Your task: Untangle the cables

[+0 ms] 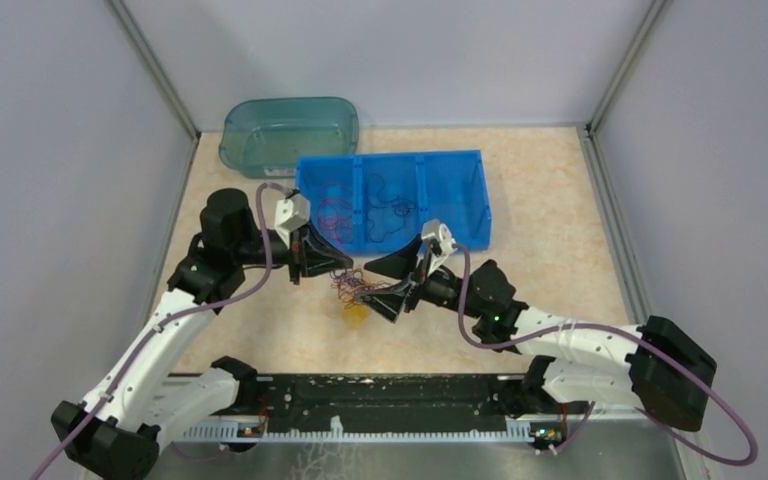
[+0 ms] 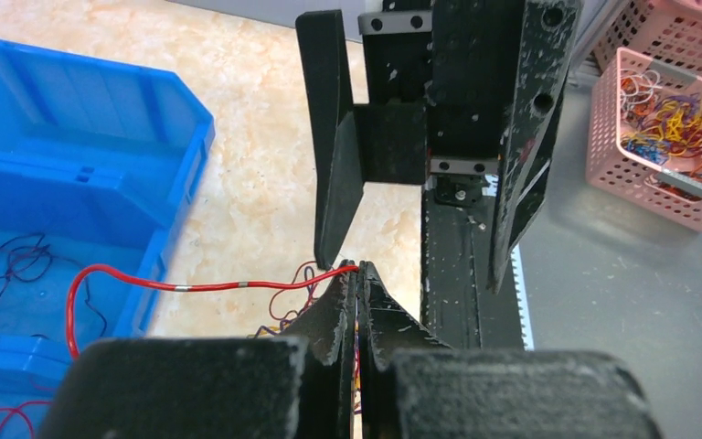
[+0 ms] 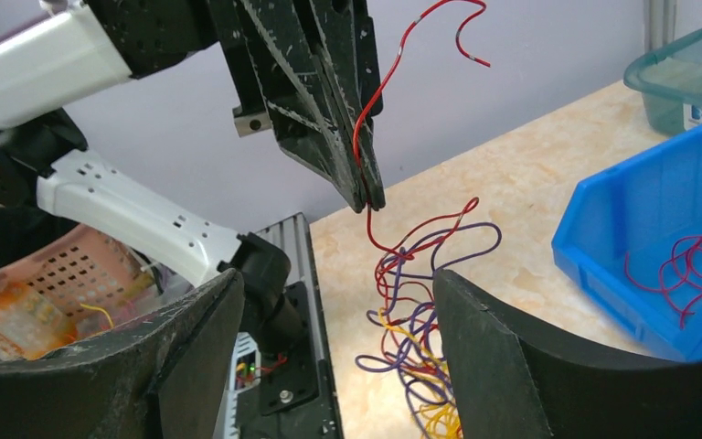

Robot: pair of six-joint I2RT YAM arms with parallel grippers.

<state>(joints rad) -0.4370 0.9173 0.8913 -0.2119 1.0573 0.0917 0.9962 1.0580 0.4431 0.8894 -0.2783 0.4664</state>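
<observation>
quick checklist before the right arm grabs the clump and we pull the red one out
1. Left gripper holding the red cable: ok, fingers shut on it.
2. Right gripper ready to close: ok, fingers wide open.
3. Clump between the right fingers: not ok, it hangs beyond their tips.
4. Red cable free of the clump: not ok, it runs down into purple and yellow strands.
5. Left gripper clear of the blue bin: ok, it is well above the bin.
</observation>
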